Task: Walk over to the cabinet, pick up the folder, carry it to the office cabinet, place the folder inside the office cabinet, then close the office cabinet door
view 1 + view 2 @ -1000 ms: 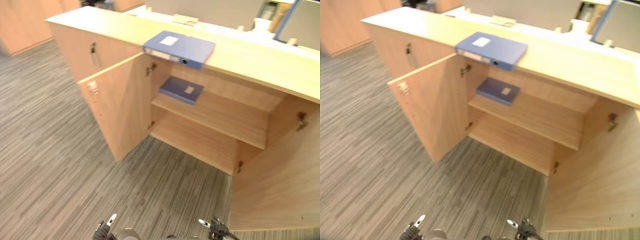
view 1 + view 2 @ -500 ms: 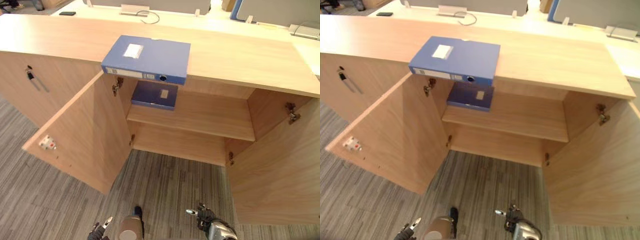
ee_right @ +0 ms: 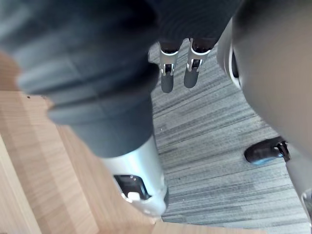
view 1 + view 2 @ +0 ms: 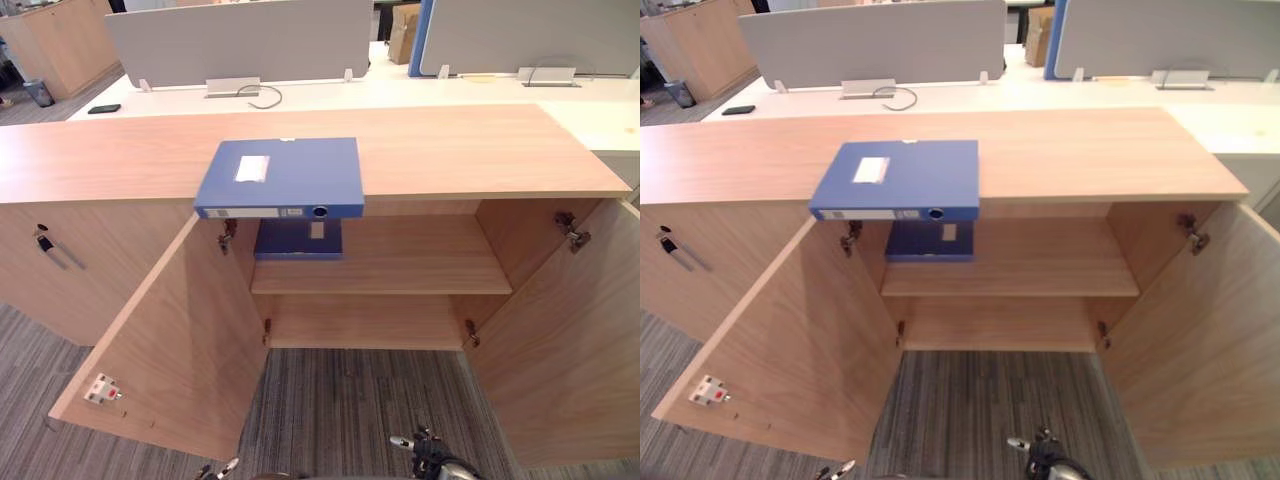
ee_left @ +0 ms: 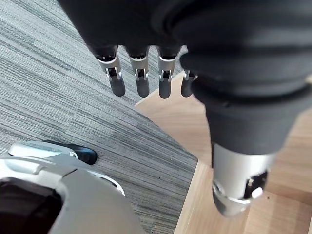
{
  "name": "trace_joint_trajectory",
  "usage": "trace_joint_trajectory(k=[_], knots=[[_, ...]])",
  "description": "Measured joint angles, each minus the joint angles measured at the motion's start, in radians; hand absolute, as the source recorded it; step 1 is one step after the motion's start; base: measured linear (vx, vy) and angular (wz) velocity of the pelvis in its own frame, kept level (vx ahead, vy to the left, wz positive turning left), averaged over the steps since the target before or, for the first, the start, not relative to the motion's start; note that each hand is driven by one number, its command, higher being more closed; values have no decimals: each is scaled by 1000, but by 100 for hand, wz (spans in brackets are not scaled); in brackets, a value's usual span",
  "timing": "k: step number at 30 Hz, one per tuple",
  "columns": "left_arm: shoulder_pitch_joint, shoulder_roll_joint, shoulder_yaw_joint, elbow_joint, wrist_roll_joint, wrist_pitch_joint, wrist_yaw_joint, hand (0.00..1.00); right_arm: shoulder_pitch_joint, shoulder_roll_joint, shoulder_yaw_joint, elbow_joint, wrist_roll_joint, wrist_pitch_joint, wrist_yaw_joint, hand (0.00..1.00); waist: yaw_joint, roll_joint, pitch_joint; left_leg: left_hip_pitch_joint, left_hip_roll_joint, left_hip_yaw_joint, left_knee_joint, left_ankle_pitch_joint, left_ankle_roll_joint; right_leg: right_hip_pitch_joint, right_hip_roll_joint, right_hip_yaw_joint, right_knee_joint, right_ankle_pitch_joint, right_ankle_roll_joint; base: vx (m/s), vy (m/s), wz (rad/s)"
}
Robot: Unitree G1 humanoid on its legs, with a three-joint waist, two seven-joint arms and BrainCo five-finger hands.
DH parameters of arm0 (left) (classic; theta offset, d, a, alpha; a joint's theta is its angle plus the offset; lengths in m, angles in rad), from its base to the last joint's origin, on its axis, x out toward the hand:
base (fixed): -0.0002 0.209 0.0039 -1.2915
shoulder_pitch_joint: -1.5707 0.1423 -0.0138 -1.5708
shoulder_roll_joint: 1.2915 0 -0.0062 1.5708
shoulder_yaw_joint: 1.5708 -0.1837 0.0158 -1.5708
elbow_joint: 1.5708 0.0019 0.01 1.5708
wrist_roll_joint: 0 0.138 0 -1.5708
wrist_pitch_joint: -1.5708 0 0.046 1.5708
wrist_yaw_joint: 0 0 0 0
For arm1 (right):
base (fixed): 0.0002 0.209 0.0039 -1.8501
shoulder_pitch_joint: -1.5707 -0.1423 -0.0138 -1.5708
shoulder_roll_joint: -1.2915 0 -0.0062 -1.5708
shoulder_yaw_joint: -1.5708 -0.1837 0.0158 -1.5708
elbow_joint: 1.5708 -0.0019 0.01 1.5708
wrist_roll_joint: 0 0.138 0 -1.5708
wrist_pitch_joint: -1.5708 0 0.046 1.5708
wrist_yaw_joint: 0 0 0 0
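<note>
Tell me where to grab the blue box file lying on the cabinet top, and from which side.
Take the blue box file at its spine, coming from the front. It lies flat, spine toward the robot, and seems to jut slightly past the front edge of the cabinet top, probably leaving room to clamp it from above and below.

Folder (image 4: 281,178) on cabinet top (image 4: 450,150), second folder (image 4: 296,238) on shelf (image 4: 420,265)
</note>
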Motion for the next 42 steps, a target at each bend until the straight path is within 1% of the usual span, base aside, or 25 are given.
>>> trace_joint_trajectory(k=[1, 2, 3, 4, 5, 7, 8, 9, 10, 11, 13, 14, 15, 19, 22, 23, 26, 28, 32, 33, 35, 36, 39, 40, 42], knots=[[0, 16, 0, -13, -1, -12, 1, 0, 13, 17, 7, -1, 6, -3, -1, 0, 3, -44, 3, 12, -20, -18, -5, 3, -32, -10, 26, 39, -125, 68, -13, -35, -258, 30], [-1, 21, 1, -21, -1, -17, 2, 0, 20, 24, 8, 0, 10, -3, -2, 0, 4, -70, 3, 15, -29, -27, -12, 1, -47, 0, 15, 36, -136, 42, 17, -46, -302, 26], [-2, 10, 2, -22, -1, -17, 3, 0, 27, 17, 10, 0, 16, -3, -2, 0, 7, -55, -2, 19, -20, -35, -23, 4, -55, 3, 22, 28, -142, 41, 16, -27, -139, 14], [4, -4, 2, -29, -1, -23, 3, 0, 34, 7, 11, -3, 19, -4, -5, 0, 7, -34, -20, 15, 0, -43, -39, 11, -66, 9, 48, 13, -173, 45, 10, -12, -195, 17], [12, -22, 5, -52, -6, -26, 3, 0, 38, 2, 15, -13, 19, -5, -8, 0, 2, -17, -27, 10, 28, -54, -49, 25, -89, 24, 88, -18, -218, 49, 5, 0, -195, 21], [14, -29, 0, -88, -20, -27, 1, 0, 42, 3, 33, -13, 19, -5, -9, 0, 5, -20, -28, 9, 59, -65, -72, 40, -111, 42, 129, -45, -264, 61, -12, 6, -194, 26], [14, -30, -27, -129, -54, -28, -2, 0, 51, 6, 47, -17, 19, -5, -9, 0, 6, -26, -29, 9, 84, -84, -90, 52, -126, 65, 166, -67, -314, 81, -30, 17, -175, 29], [16, -30, -44, -149, -72, -28, -9, 0, 54, 8, 48, -20, 19, -5, -9, 0, 7, -29, -30, 8, 91, -89, -96, 56, -129, 72, 176, -79, -329, 85, -32, 33, -184, 33], [23, -31, -93, -194, -99, -27, -20, 0, 54, 10, 52, -23, 19, -5, -9, 0, 7, -31, -31, 9, 102, -101, -109, 62, -138, 84, 195, -88, -355, 93, -33, 31, -89, 22], [27, -32, -120, -218, -111, -25, -29, 0, 54, 11, 55, -24, 19, -5, -9, 0, 7, -31, -31, 8, 105, -105, -112, 64, -139, 90, 201, -94, -368, 98, -33, 52, -73, 19], [73, -42, -220, -370, -192, -24, -77, 0, 51, 17, 74, -31, 18, -6, -8, 0, 8, -31, -42, 4, 113, -106, -125, 63, -140, 108, 226, -97, -416, 120, -32, 76, -24, 3], [86, -43, -237, -411, -212, -23, -87, 0, 50, 18, 83, -31, 18, -6, -7, 0, 9, -33, -47, 0, 113, -106, -125, 63, -140, 109, 229, -98, -428, 124, -34, 103, 15, -3], [107, -47, -272, -501, -271, -20, -112, 0, 48, 22, 91, -31, 18, -7, -6, 0, 9, -36, -58, -6, 109, -105, -125, 62, -141, 112, 231, -98, -448, 134, -35, 83, 28, 1], [152, -47, -333, -726, -350, -7, -132, 0, 49, 32, 107, -30, 13, -11, -4, 0, 8, -55, -65, -4, 96, -107, -122, 46, -128, 133, 229, -97, -488, 152, -33, 48, 53, 6], [221, -2, -382, -972, -384, 19, -157, 0, 48, 32, 133, -30, -5, -12, 3, 0, 9, -64, -67, -5, 86, -110, -119, 38, -117, 146, 220, -97, -510, 173, -34, 25, 85, 7], [247, 15, -385, -1072, -401, 22, -171, 0, 50, 32, 133, -30, -6, -12, 4, 0, 12, -65, -67, -5, 79, -111, -114, 33, -109, 150, 213, -97, -510, 177, -33, 17, 110, 10], [283, 38, -387, -1264, -423, 20, -186, 0, 57, 32, 133, -30, -7, -12, 5, 0, 27, -65, -66, -5, 65, -120, -105, 28, -102, 165, 199, -100, -514, 192, -33, -8, 107, 14], [288, 44, -388, -1314, -423, 13, -189, 0, 58, 33, 133, -30, -9, -12, 7, 0, 33, -66, -66, -7, 61, -131, -105, 28, -101, 167, 195, -102, -515, 201, -31, -38, 83, 15], [311, 60, -379, -1390, -417, 12, -189, 0, 65, 39, 133, -26, -9, -14, 21, 0, 46, -80, -62, -31, 49, -146, -86, 27, -96, 165, 187, -102, -517, 207, -29, -50, 37, 15], [323, 90, -376, -1439, -408, 13, -193, 0, 68, 40, 133, -21, -9, -14, 23, 0, 53, -85, -60, -36, 49, -149, -83, 27, -96, 163, 187, -101, -519, 207, -29, -75, 9, 9], [339, 200, -346, -1529, -358, 12, -227, 0, 66, 34, 132, -3, -9, -14, 32, 0, 58, -93, -65, -49, 48, -158, -72, 25, -98, 163, 192, -100, -527, 207, -29, -81, -11, 10], [359, 277, -308, -1577, -326, 12, -256, 0, 64, 26, 131, 4, -9, -14, 41, 0, 59, -95, -68, -56, 48, -161, -70, 25, -98, 162, 195, -99, -534, 207, -29, -63, -23, 3], [401, 407, -214, -1646, -310, 9, -317, 0, 56, 2, 120, 23, -9, -14, 56, 0, 59, -93, -69, -66, 45, -163, -69, 27, -99, 155, 197, -91, -543, 207, -29, -61, -10, -2], [409, 426, -190, -1657, -315, 6, -336, 0, 54, -7, 113, 30, -9, -14, 61, 0, 61, -92, -71, -72, 44, -164, -69, 28, -99, 150, 197, -87, -545, 207, -29, -64, 4, -1], [414, 427, -159, -1667, -342, -7, -363, 0, 54, -22, 111, 32, -10, -14, 69, 0, 64, -92, -73, -84, 38, -166, -70, 34, -99, 137, 195, -81, -547, 206, -29, -61, 17, 2]])
